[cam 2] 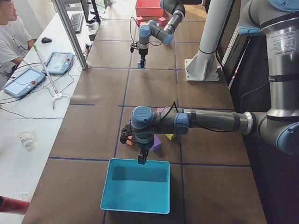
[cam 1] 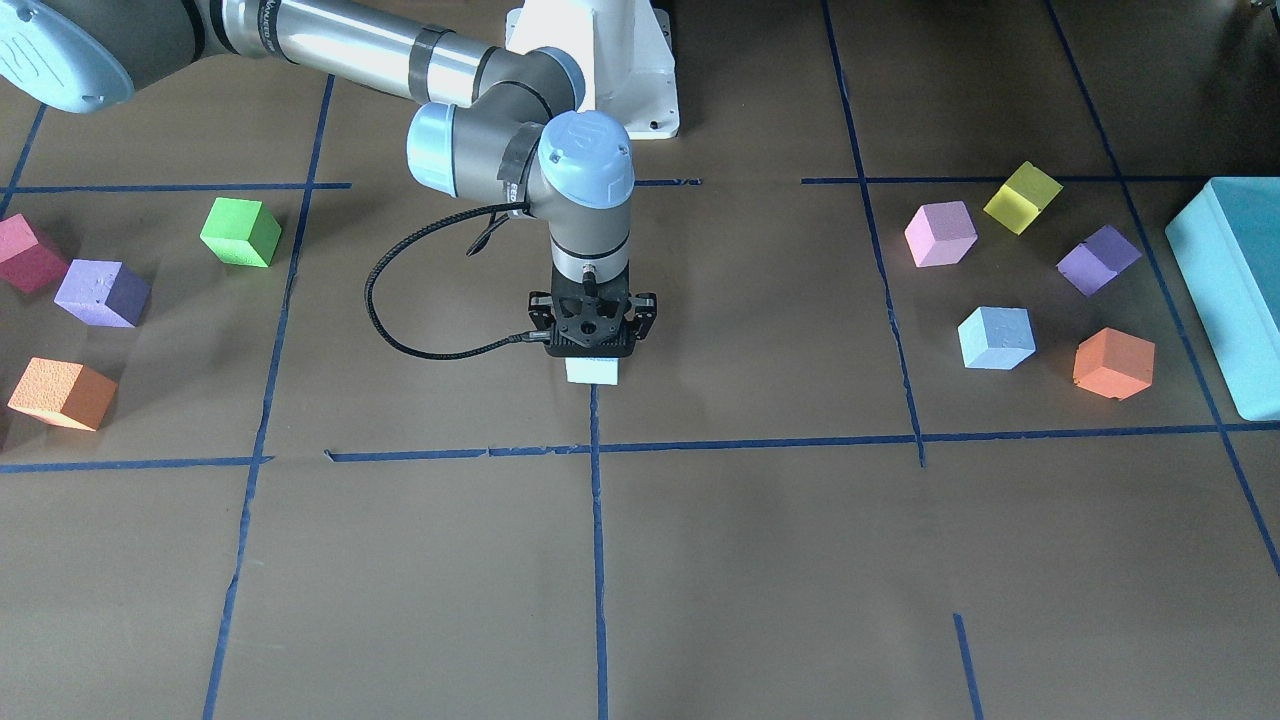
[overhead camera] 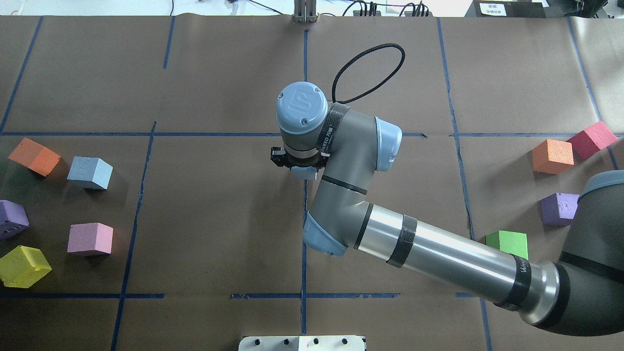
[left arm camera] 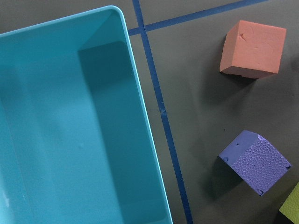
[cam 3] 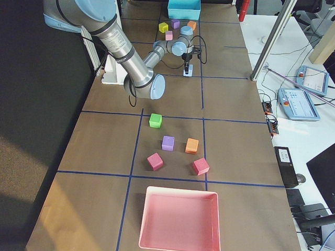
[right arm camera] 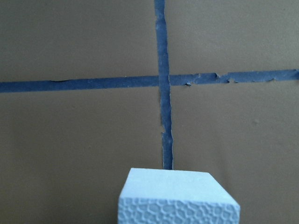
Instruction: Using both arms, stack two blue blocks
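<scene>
- Right arm [cam 1: 340, 45] comes in from the upper left of the front view and bends down at frame centre.
- Right gripper [cam 1: 593, 350] points straight down, just above a crossing of blue tape lines [cam 1: 597, 560].
- First blue block [cam 1: 593, 372] is directly under the right gripper, on the vertical tape line. In the right wrist view it fills the bottom centre.
- The fingers are hidden behind the gripper body, but it is clamped on the block.
- Second blue block [cam 1: 997, 338] lies on the table at the right of the front view, just left of an orange cube [cam 1: 1113, 362] and well apart from the first.
- Left gripper [cam 2: 141, 160] shows only in the side view, hanging over the far rim of the teal box [cam 2: 112, 189]. It is empty, but I cannot tell whether it is open or closed.
</scene>
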